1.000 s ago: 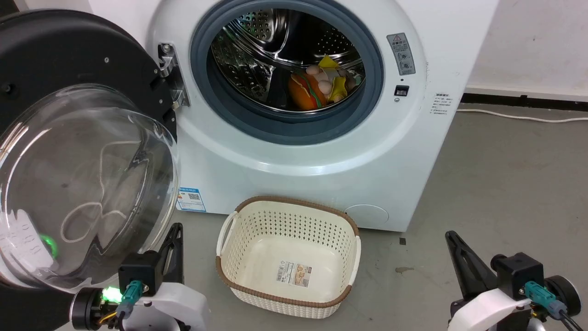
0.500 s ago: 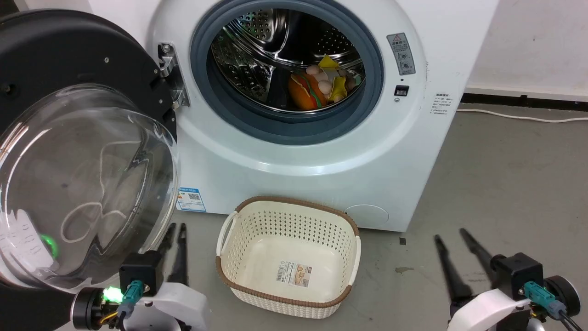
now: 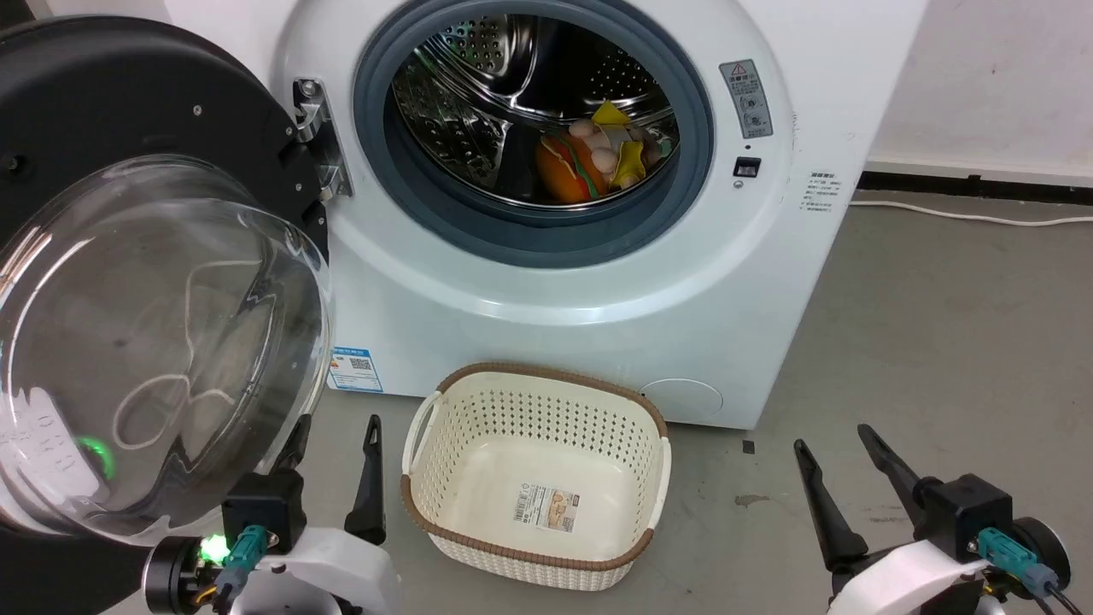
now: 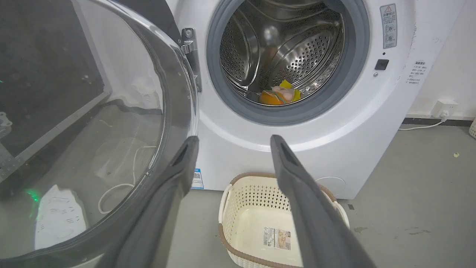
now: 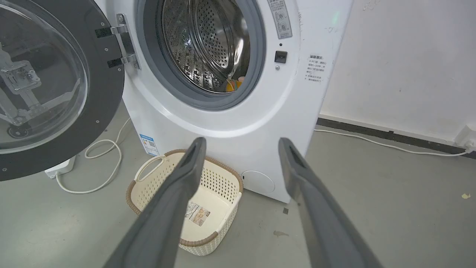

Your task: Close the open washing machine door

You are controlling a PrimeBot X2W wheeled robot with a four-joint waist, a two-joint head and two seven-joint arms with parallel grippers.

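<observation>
The white washing machine (image 3: 598,290) stands ahead with its steel drum exposed. Its door (image 3: 102,102) is swung wide open to the left, the clear glass bowl (image 3: 154,342) bulging toward me. My left gripper (image 3: 337,423) is open low beside the bowl's lower right edge, one finger partly behind the glass. In the left wrist view the left gripper (image 4: 234,138) points at the machine's front, with the door (image 4: 93,111) just to its left. My right gripper (image 3: 830,437) is open over the floor at the lower right, holding nothing. From its wrist view the right gripper (image 5: 241,140) faces the machine (image 5: 230,123).
A cream perforated basket (image 3: 546,370) sits on the floor in front of the machine, between my grippers. Colourful toys (image 3: 589,158) lie in the drum. A white cable (image 3: 965,218) runs along the wall at the right; another cable (image 5: 108,149) loops under the door.
Both grippers have gone from shut to open, their fingers spreading apart. The door and the basket have not moved.
</observation>
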